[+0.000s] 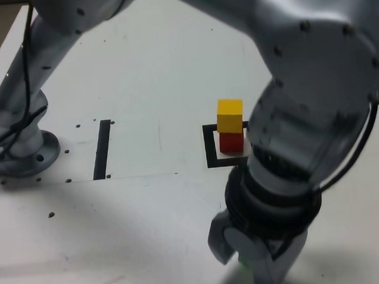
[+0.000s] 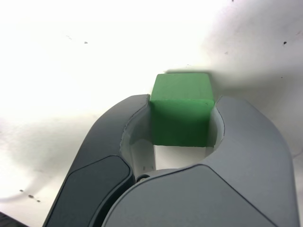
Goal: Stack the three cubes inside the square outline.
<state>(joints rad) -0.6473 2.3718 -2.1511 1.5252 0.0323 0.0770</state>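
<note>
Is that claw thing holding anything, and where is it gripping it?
Yes: the gripper is shut on the green cube, one jaw pressing each of two opposite side faces.

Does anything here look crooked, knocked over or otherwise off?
Nothing stands out. The small yellow cube sits squarely on the small red cube inside the thick black square outline, and the claw is shut cleanly on the small green cube.

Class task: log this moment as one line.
gripper: shut on small matte green cube | yellow cube on red cube | inside black square outline
</note>
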